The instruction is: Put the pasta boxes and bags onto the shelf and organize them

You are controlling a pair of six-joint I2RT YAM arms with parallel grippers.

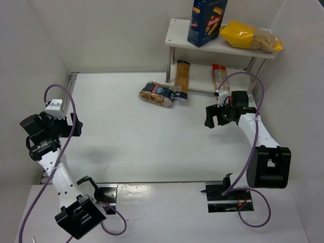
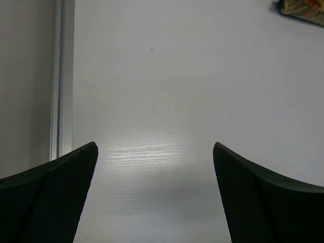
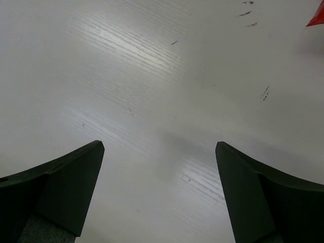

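The white two-tier shelf [image 1: 177, 31] stands at the back right. A tall blue box [image 1: 206, 21] and a yellow bag [image 1: 251, 36] rest on its top board. An orange spaghetti pack [image 1: 182, 79] and a red one [image 1: 219, 77] lie on the lower board, sticking out forward. The small clear bag of golden pasta [image 1: 158, 94] lies on the table left of the shelf; its corner shows in the left wrist view [image 2: 304, 9]. My right gripper [image 1: 214, 115] is open and empty, just in front of the red pack. My left gripper [image 1: 76, 125] is open and empty at the far left.
White walls close in the table on the left, back and right. A metal rail [image 2: 61, 76] runs along the table's left edge. A red corner [image 3: 317, 17] shows at the top right of the right wrist view.
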